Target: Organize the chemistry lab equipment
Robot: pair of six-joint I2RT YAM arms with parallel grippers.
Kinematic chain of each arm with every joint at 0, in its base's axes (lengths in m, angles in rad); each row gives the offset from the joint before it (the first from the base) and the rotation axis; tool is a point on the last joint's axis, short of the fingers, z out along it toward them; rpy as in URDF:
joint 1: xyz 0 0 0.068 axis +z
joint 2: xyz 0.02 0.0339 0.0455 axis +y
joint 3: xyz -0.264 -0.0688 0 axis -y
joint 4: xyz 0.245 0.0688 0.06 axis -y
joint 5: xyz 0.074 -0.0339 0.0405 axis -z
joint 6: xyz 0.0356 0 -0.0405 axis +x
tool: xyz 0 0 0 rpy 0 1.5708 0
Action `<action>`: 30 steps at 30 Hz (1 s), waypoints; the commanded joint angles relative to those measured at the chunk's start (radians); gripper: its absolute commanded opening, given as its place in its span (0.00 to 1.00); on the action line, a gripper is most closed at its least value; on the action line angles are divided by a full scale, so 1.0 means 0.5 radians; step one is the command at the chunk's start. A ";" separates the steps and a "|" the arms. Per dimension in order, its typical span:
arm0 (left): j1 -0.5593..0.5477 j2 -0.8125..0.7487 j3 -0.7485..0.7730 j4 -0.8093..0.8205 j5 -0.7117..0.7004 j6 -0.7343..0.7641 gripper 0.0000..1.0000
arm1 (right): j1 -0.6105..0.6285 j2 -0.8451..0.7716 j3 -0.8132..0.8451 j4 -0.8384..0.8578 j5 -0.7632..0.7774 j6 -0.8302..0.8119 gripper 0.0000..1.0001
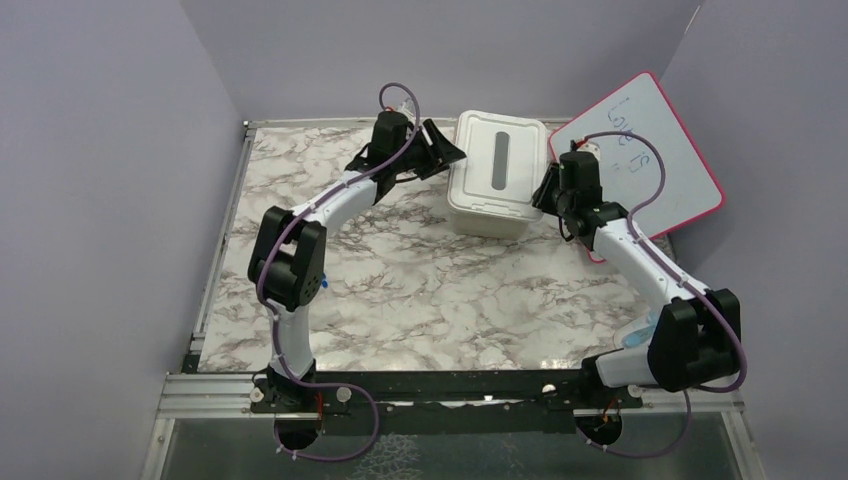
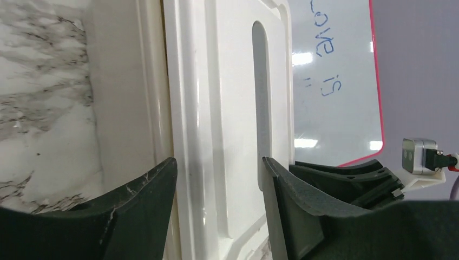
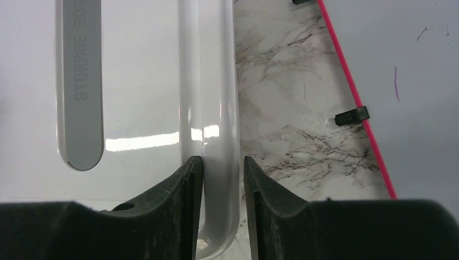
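Marble worktop [image 1: 400, 290]: carries all items listed below.

Pink-framed whiteboard [image 1: 650, 150]: located at the far right corner of the worktop and extending past the right edge. Blue handwriting is visible on its face.

Beige tub [image 1: 485, 218]: located at the far edge of the worktop, slightly right of centre, just beside the whiteboard.

White lid [image 1: 520, 160]: seated on the tub and covering its opening.

Lab equipment: location cannot be determined. The tub interior is hidden by the lid in all three views.

Left hand [image 2: 219, 168]: positioned at the left side of the tub. Its fingers stand well apart, with the left rim of the lid and part of the top panel showing between them. Neither finger presses on the lid.

Right hand [image 3: 223, 162]: positioned at the right side of the tub. Its fingers are drawn in on either side of the rounded right rim of the lid but do not clamp it.

Grey handle strip [image 3: 80, 81]: recessed along the middle of the lid and bearing embossed lettering.

Black clip [image 3: 352, 115]: fitted on the whiteboard frame, on the side nearest the tub.
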 commanded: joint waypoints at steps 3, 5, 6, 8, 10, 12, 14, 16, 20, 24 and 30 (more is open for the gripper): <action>0.026 -0.240 0.061 -0.247 -0.318 0.251 0.65 | -0.012 0.069 0.104 -0.037 -0.110 -0.085 0.37; 0.037 -0.218 0.064 -0.266 -0.255 0.273 0.67 | -0.012 0.091 0.147 -0.073 -0.110 -0.105 0.34; 0.043 -0.193 0.068 -0.268 -0.189 0.260 0.67 | -0.012 0.104 0.170 -0.088 -0.118 -0.114 0.32; 0.053 -0.136 0.063 -0.240 -0.040 0.223 0.67 | -0.012 0.124 0.196 -0.091 -0.149 -0.127 0.31; 0.053 -0.091 0.052 -0.226 0.035 0.194 0.67 | -0.012 0.141 0.219 -0.087 -0.180 -0.145 0.29; 0.053 -0.054 0.042 -0.166 0.077 0.166 0.66 | -0.012 0.166 0.245 -0.091 -0.192 -0.159 0.28; 0.053 -0.025 0.041 -0.160 0.090 0.160 0.63 | -0.012 0.205 0.273 -0.113 -0.190 -0.171 0.28; 0.052 -0.012 0.031 -0.164 0.066 0.170 0.60 | -0.012 0.227 0.281 -0.124 -0.155 -0.176 0.27; 0.050 0.012 0.032 -0.234 -0.019 0.228 0.52 | -0.010 0.227 0.254 -0.102 -0.100 -0.188 0.30; 0.050 0.066 0.060 -0.374 -0.126 0.289 0.41 | -0.012 0.221 0.239 -0.080 -0.120 -0.196 0.36; 0.044 0.127 0.115 -0.540 -0.280 0.410 0.33 | -0.012 0.233 0.293 -0.093 -0.180 -0.200 0.38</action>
